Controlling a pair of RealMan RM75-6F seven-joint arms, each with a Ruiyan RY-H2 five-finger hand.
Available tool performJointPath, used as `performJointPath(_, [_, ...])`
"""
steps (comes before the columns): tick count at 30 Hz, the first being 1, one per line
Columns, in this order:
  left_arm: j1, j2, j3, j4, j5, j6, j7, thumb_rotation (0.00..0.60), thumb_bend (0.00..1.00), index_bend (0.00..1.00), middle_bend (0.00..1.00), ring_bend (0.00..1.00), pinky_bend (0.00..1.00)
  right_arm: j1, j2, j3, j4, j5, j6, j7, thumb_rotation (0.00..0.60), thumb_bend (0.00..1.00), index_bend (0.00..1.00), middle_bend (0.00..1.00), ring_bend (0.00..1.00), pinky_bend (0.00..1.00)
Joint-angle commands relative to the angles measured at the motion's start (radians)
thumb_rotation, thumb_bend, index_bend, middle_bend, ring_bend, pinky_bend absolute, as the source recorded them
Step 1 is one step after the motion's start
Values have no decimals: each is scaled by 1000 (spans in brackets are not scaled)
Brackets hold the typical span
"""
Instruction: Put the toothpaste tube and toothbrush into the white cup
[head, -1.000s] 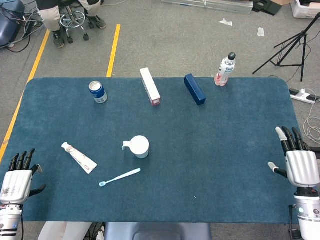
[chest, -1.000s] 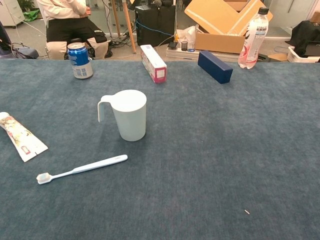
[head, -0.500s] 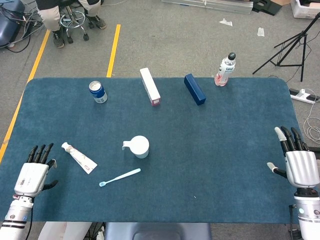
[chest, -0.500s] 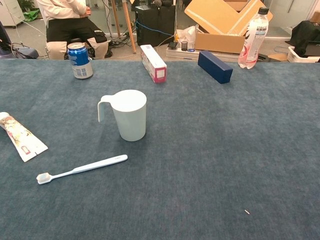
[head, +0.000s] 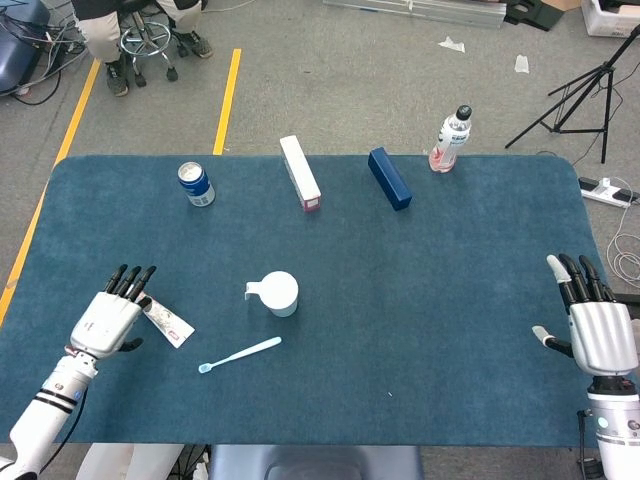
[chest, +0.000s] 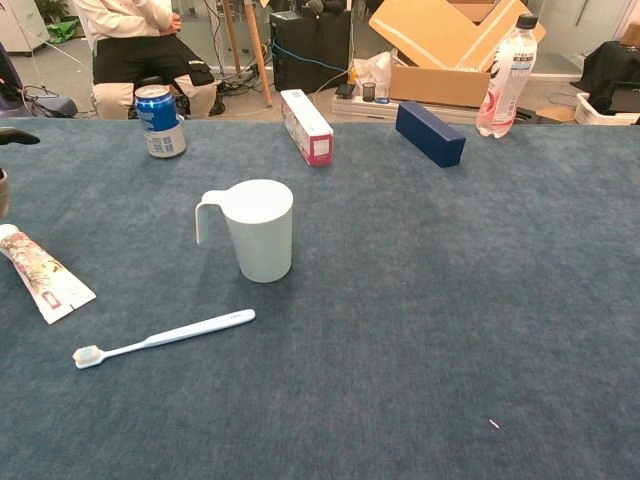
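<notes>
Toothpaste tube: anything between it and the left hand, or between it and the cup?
Nothing visible. The left hand is right at the toothpaste tube, and only bare table lies between the tube and the white cup.

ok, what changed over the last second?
The left robot hand moved in from the table's near-left corner toward the toothpaste tube, fingers apart and now over its cap end, gripping nothing. The right robot hand barely shifted. The toothbrush, white cup and far-side items stayed put.
</notes>
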Motion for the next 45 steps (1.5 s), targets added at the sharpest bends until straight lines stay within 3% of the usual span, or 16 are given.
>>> performJointPath(1, [-35, -17, 0, 20, -7, -44, 28, 600, 19, 421, 0, 0, 0, 0, 1, -1, -1, -2, -2, 1, 600, 0, 23, 112, 33, 346])
performJointPath(9, [-88, -46, 19, 71, -17, -110, 109, 600, 19, 342, 0, 0, 0, -1, 7, -1, -5, -5, -7, 11, 600, 0, 23, 112, 33, 346])
performJointPath(21, [-118, -92, 56, 138, -4, -117, 228, 600, 19, 279, 0, 0, 0, 1, 5, -3, -6, -3, -23, 7, 600, 0, 23, 113, 33, 346])
performJointPath(45, [-153, -162, 101, 253, 8, -148, 239, 600, 19, 289, 0, 0, 0, 4, 7, 1, -7, 9, -39, 9, 600, 0, 23, 112, 33, 346])
